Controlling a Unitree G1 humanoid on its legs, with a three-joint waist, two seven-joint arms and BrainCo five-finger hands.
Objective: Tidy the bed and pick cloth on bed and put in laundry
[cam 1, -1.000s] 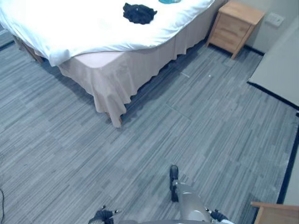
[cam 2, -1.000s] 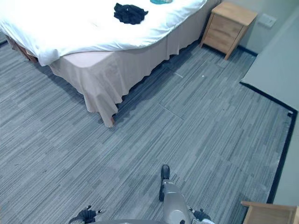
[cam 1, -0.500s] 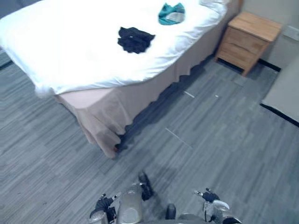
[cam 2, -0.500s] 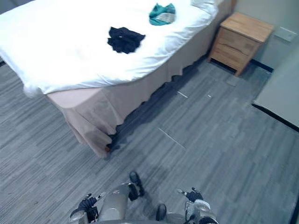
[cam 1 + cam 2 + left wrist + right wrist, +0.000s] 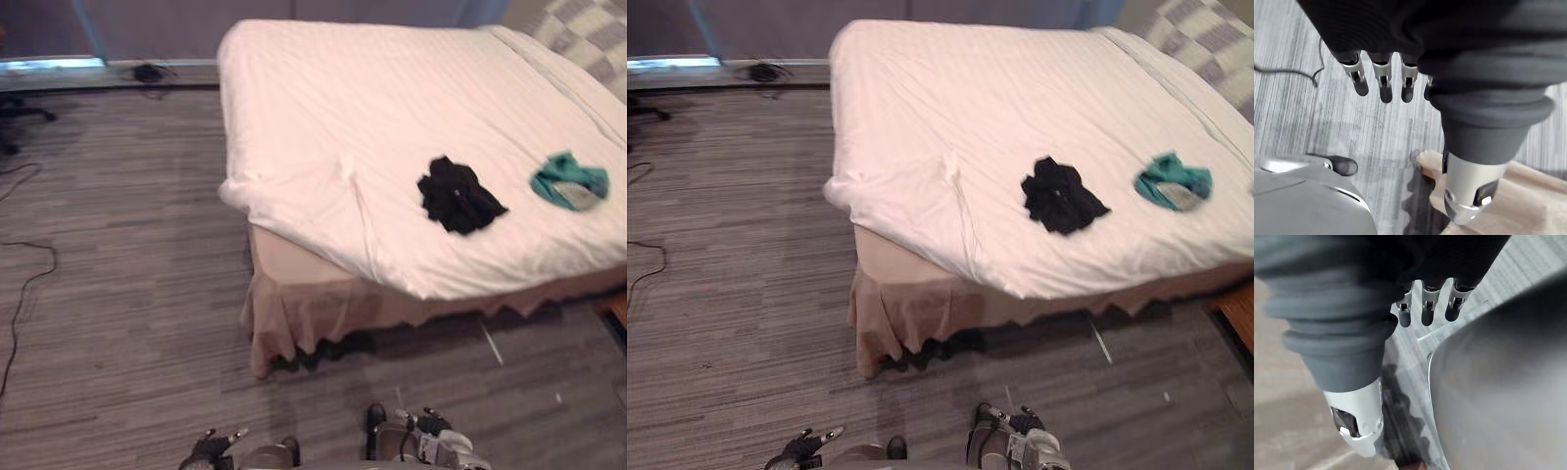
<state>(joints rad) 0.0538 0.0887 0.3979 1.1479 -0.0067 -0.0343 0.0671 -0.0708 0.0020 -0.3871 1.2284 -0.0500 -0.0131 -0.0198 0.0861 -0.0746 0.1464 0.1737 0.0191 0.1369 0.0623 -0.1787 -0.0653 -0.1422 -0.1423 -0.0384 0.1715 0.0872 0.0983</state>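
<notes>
Left eye view: I'm standing on the grey striped carpet floor (image 5: 118,294) off the foot corner of the wide bed w/ white striped duvet (image 5: 392,117), not yet w/in reach of it. Two task items lie on top, both untouched. The crumpled black cloth (image 5: 458,196) is nr the edge facing me. The bunched teal-and-grey cloth (image 5: 569,182) is further to my right, apart from the black one. Neither is in a hand.

Left wrist view: my left hand (image 5: 1384,83) hangs over the floor by the beige pleated bed skirt (image 5: 313,313), fingers straight & loosely apart, nothing in them. Right wrist view: my right hand (image 5: 1426,311) is the same, w/ fingers straight, thumb off to the side, empty.

Progress, my judgement: approx nil done. No cloth is picked up, nothing has gone to laundry, & I can't tell from here where the laundry goes. Tidying is also left. The duvet corner nearest me is rumpled w/ a raised fold (image 5: 343,181) & hangs unevenly over the skirt. The rest of the cover looks fairly flat. A checked grey-and-white pillow (image 5: 588,24) sits at the head end, far right.

Left to do, as I judge: close in on the bed side, take the black cloth first (nearer), then the teal one, carry both to laundry, then smooth that corner.
</notes>
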